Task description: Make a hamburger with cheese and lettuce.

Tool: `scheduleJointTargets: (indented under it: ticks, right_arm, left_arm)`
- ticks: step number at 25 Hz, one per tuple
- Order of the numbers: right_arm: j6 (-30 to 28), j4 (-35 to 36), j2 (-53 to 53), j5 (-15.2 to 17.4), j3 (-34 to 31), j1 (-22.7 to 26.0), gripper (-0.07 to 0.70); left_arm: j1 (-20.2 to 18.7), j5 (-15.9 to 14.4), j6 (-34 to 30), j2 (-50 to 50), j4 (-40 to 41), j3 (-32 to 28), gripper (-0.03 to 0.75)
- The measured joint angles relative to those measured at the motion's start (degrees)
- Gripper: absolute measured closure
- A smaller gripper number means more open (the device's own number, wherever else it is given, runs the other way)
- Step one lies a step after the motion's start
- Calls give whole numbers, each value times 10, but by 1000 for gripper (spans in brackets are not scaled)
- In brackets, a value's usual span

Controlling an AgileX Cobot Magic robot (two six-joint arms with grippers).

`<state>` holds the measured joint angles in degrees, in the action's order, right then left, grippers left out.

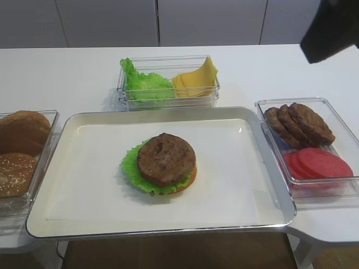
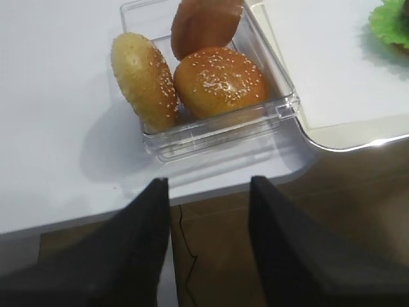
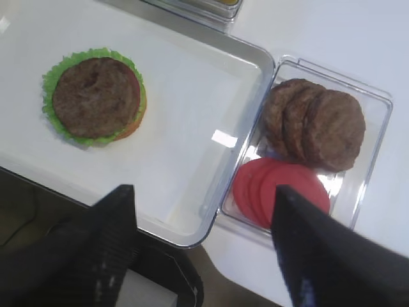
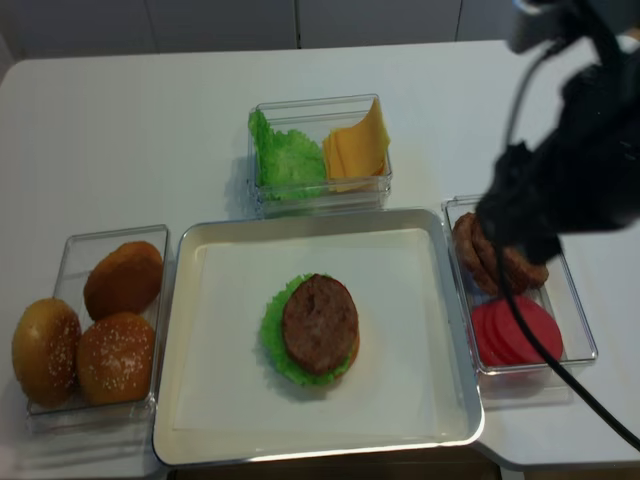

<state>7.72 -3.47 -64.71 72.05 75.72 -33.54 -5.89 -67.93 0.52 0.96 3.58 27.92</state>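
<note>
The hamburger [image 1: 166, 162] sits mid-tray: bun base, frilly green lettuce, brown patty on top. It also shows in the right wrist view [image 3: 96, 97] and the second high view [image 4: 320, 325]. The cheese [image 1: 196, 78], pale yellow slices, and the loose lettuce [image 1: 147, 85] share a clear box behind the tray. My right gripper [image 3: 203, 192] is open and empty, high above the box of patties and tomato slices. My left gripper [image 2: 208, 185] is open and empty, over the table's front edge in front of the bun box.
The silver tray [image 1: 84, 117] has a white liner. A clear box of sesame buns [image 2: 220, 80] stands left of it. A clear box at the right holds brown patties [image 1: 300, 124] and red tomato slices [image 1: 317, 163]. My right arm [image 4: 560, 170] hangs over that box.
</note>
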Motion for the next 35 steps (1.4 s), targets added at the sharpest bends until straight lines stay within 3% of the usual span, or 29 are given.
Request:
scheduleJointTargets:
  ticks: [20, 29, 35]
  right_arm:
    - [10, -2, 243, -3, -283, 1, 116]
    - [9, 9, 350, -61, -353, 122, 116]
    - [-11, 15, 448, -67, -402, 204, 116]
  left_arm:
    - [0, 0, 0, 0, 0, 0, 406]
    - [0, 0, 0, 0, 0, 0, 407]
    - [0, 0, 0, 0, 0, 0, 412]
